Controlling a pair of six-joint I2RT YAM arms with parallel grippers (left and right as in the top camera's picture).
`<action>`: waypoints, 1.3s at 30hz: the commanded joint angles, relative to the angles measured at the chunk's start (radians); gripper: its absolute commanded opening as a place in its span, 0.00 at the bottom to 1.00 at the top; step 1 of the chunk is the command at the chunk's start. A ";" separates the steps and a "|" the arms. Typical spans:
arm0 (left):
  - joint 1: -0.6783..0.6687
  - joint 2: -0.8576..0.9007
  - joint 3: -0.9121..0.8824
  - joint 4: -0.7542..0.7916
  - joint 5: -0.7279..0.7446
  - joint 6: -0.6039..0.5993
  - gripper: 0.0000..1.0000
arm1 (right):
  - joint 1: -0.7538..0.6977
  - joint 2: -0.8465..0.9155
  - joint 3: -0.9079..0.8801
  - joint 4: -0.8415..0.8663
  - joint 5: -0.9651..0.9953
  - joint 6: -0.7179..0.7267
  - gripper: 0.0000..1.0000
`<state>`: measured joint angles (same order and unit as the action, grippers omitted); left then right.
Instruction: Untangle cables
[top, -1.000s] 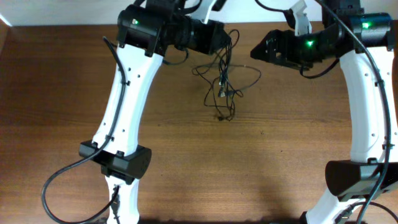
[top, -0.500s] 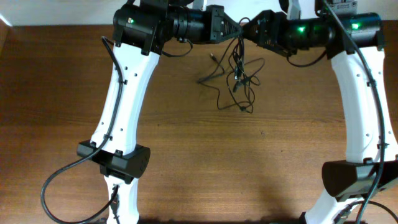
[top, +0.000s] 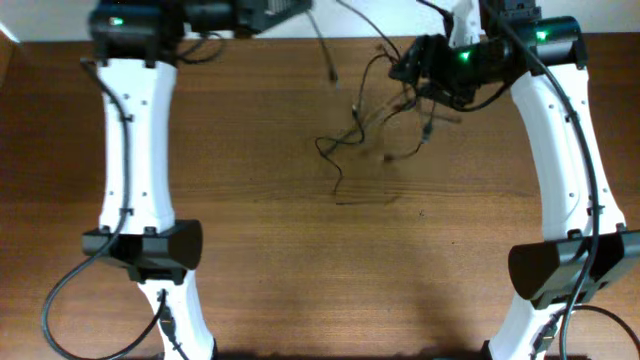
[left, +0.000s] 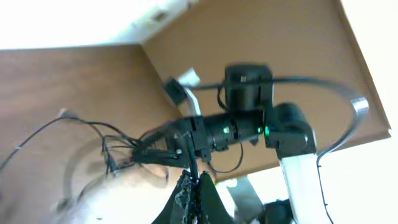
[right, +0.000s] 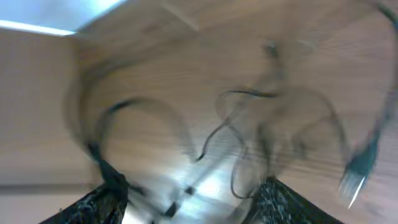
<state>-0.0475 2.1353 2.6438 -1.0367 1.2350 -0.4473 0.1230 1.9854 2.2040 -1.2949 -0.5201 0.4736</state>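
Over far table middle | cables hung tangled, partly raised | left gripper clenched on cables | right gripper spread wide, cables draped | step: pulling apart | next probably needed regrasp, slow spread

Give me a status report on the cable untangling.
Left claw shut on one strand of the cables. Right claw open at the tangle. Not yet untangled, views blurred. No obstruction seen.

Thin black cables hang tangled in loose, blurred loops
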 joint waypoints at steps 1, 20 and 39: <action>0.098 -0.045 0.016 0.007 0.006 -0.008 0.00 | -0.032 0.017 0.005 -0.069 0.233 -0.040 0.67; 0.041 -0.154 0.016 -0.119 -0.480 0.132 0.00 | -0.016 0.017 0.005 -0.150 0.127 -0.235 0.56; -0.123 -0.546 0.016 -0.259 -0.831 0.240 0.00 | 0.202 0.020 0.005 0.103 -0.045 -0.116 0.62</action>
<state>-0.1699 1.6234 2.6484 -1.2999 0.4065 -0.2268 0.2741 1.9965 2.2036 -1.2194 -0.5816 0.3000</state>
